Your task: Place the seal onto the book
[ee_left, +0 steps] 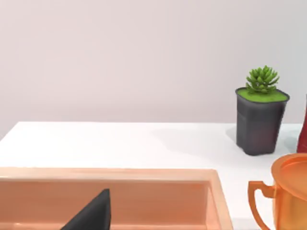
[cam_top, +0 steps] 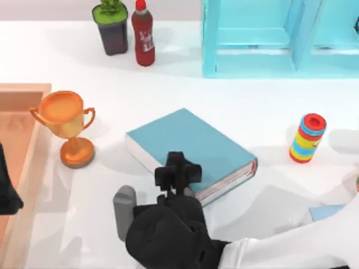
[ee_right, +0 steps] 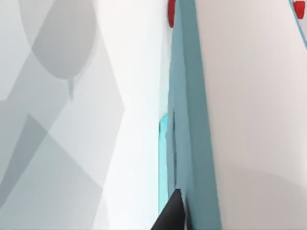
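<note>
Right gripper [cam_top: 177,172]: at the book's near edge, jaws clenched; whether it holds anything, I cannot tell.
Seal: not visible; possibly under the gripper.
Left arm [cam_top: 7,188]: parked at table's left, over the tray [cam_top: 25,92].

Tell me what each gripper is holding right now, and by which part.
It cannot be told. The right gripper is at the near edge of the book, its own body hiding anything beneath it; no seal shows. The left arm sits parked at the table's left edge.
</note>
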Tool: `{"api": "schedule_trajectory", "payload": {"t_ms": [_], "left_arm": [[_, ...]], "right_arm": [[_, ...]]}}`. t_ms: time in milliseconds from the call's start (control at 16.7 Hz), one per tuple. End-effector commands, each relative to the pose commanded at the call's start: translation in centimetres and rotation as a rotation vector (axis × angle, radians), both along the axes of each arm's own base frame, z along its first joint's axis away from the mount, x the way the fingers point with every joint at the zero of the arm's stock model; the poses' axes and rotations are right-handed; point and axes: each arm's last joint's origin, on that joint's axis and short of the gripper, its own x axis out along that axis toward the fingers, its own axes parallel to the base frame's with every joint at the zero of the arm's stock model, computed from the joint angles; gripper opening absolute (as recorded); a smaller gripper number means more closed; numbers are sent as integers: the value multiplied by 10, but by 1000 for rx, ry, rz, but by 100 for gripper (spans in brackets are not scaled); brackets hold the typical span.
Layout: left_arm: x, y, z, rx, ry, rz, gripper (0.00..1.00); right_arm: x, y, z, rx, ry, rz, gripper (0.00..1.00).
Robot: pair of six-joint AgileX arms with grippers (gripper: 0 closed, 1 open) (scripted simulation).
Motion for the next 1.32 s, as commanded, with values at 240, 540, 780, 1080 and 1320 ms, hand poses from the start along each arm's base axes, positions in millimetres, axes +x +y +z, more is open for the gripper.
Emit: {"api": "schedule_trajectory", "payload": {"t_ms": [240,540,780,1080,1320], "left_arm": [[0,0,0,0,0,0,100],[0,0,0,0,0,0,100],[0,0,0,0,0,0,100],[0,0,0,0,0,0,100],[0,0,0,0,0,0,100]], "right_arm": [[0,0,0,0,0,0,23],[0,0,0,0,0,0,60],[0,0,0,0,0,0,90],[0,0,0,0,0,0,100],[0,0,0,0,0,0,100]]}}
